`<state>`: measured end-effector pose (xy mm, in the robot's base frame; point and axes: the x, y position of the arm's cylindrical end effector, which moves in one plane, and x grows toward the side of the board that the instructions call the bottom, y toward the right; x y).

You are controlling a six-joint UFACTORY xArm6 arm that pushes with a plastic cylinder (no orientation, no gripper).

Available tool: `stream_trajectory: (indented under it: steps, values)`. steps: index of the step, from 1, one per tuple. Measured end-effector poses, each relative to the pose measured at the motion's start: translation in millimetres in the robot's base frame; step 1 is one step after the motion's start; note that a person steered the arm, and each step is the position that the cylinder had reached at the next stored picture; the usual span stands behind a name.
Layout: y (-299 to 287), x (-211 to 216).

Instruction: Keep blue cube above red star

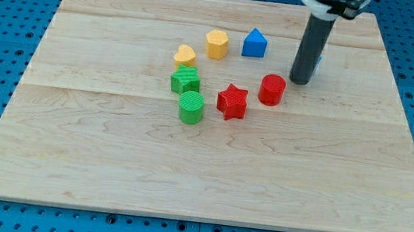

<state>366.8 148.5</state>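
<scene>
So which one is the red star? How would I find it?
Look at the wooden board and find the loose ring of blocks near its middle. The red star sits at the ring's bottom edge, between the green cylinder and the red cylinder. It alone has red points.

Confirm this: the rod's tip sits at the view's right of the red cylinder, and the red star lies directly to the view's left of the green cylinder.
One error. The camera view shows the red star at the view's right of the green cylinder, not its left. My tip does sit right of the red cylinder.
</scene>
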Motion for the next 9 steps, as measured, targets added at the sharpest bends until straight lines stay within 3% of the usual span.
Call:
stream_trajectory:
  steps: [2,4,6,8,9]
  values:
    - [94.9,-64.0]
    - [8.0,-32.1]
    - [-12.1,-37.0]
    - [-70.1,-37.4]
    - [-81.3,-6.2]
